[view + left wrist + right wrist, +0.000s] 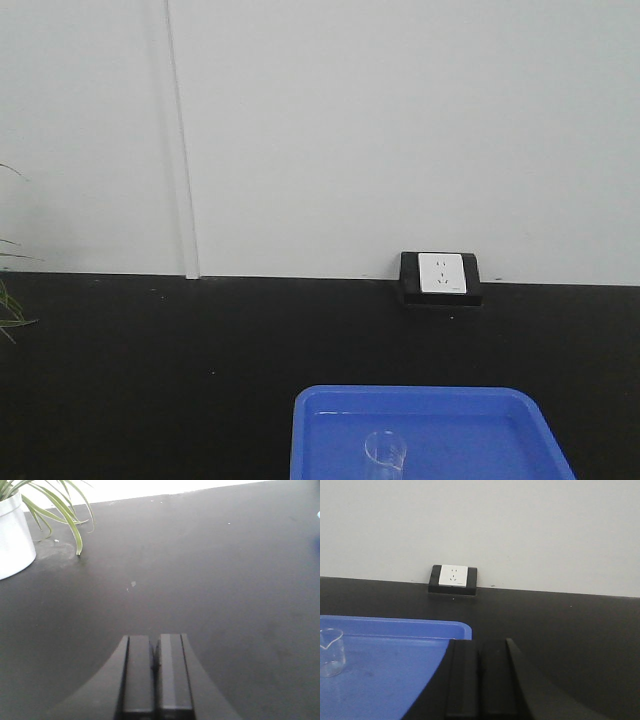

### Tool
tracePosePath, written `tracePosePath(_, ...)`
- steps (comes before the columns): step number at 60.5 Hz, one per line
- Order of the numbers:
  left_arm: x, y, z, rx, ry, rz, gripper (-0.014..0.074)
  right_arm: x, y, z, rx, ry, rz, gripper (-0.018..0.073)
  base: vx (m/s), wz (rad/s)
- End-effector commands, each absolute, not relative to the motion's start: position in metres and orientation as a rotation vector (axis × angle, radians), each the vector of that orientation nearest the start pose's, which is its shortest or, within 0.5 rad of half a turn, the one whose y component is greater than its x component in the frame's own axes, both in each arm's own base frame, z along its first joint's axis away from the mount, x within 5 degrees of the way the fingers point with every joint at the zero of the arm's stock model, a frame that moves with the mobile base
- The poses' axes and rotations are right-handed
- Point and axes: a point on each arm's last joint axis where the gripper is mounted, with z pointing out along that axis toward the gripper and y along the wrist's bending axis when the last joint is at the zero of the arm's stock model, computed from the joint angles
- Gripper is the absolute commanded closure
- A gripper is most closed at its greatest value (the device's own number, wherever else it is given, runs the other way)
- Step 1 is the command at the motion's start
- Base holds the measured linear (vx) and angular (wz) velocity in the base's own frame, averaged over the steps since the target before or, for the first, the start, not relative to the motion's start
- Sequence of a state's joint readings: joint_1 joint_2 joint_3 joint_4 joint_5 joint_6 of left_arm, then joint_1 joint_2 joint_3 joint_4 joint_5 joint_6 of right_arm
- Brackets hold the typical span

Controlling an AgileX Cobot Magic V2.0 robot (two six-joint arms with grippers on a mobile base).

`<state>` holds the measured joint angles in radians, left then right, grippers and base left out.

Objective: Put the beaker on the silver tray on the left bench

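Beaker upright in blue tray, left of closed right gripper

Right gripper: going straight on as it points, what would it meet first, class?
The right gripper would probably pass over the black worktop and meet the wall just right of the socket; it passes right of the blue tray and beaker. Depth unclear.

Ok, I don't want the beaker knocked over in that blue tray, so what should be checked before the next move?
1. Beaker upright in blue tray: ok.
2. Right gripper open for grasping: not ok, jaws shut, empty.
3. Right gripper lined up with beaker: not ok, beaker sits off to its side.
4. Left gripper empty: ok, shut on nothing.
5. Silver tray ready to receive: cannot tell, no view shows it.
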<state>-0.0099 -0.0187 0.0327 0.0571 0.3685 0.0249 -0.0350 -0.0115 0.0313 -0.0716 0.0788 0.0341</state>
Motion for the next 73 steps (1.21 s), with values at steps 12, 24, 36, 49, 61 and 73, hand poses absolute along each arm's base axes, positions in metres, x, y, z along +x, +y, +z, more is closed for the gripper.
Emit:
tracePosePath(12,0.054,0.001,0.171,0.07,1.797,0.057,0.0595,0.056,-0.002,0.204,-0.004,1.482,-0.069,0.0571,0.0,0.0)
tracePosePath(24,0.054,0.001,0.171,0.07,1.797,0.057,0.0595,0.056,-0.002,0.207,-0.004,1.444,-0.066,0.0571,0.0,0.0)
tracePosePath(36,0.054,0.001,0.171,0.07,1.797,0.057,0.0595,0.05,0.0,0.24,-0.006,1.177,-0.039,0.0571,0.0,0.0)
tracePosePath(49,0.054,0.001,0.171,0.07,1.797,0.057,0.0595,0.066,-0.001,0.283,-0.05,1.308,-0.101,0.0568,0.0,0.0)
tracePosePath(61,0.054,0.001,0.171,0.07,1.797,0.057,0.0595,0.102,-0.002,0.298,-0.063,1.444,-0.104,0.0564,0.0,0.0)
tracePosePath(73,0.054,0.001,0.171,0.07,1.797,0.057,0.0595,0.132,-0.003,0.286,-0.07,1.54,-0.089,0.0543,0.0,0.0)
